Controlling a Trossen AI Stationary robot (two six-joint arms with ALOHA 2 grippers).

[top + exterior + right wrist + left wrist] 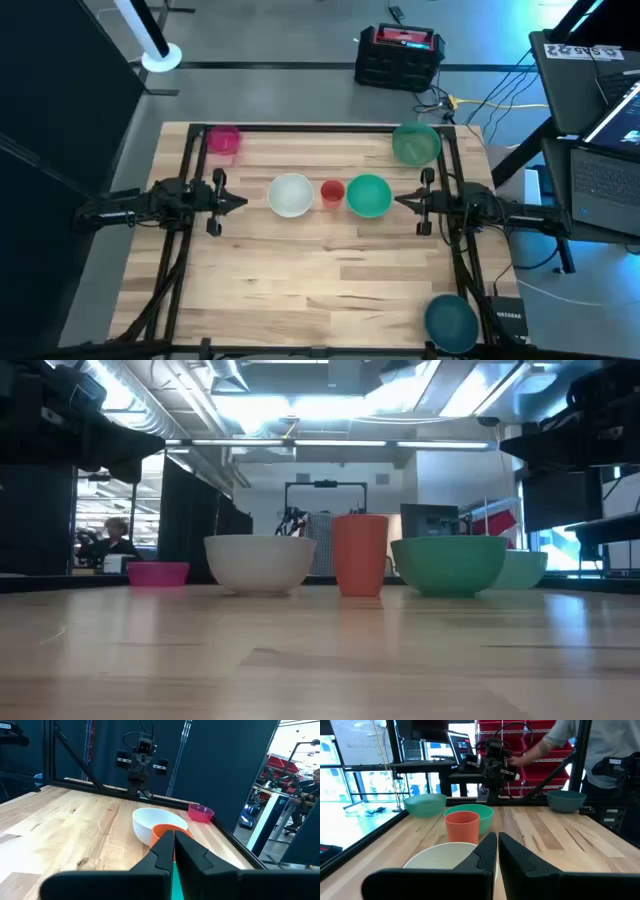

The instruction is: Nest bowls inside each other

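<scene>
Surface: a pale butcher-block table (330,270) with a black frame, in a workshop; a person shows far off in the low view.
Left gripper (238,203): fingers pressed together, empty, pointing at the white bowl (290,194), which sits just ahead of the tips.
Right gripper (402,202): fingers likewise closed, empty, aimed at the green bowl (369,195) just ahead.
Between them: a red cup (332,192), standing between those two bowls, not for nesting.
Outliers: pink bowl (223,139) and pale translucent green bowl (416,143) at the far corners; teal-blue bowl (451,322) on the near side of the right gripper, at the near edge.
Key relation: each arm is nearest its own centre bowl; all five bowls lie apart, none nested.
</scene>
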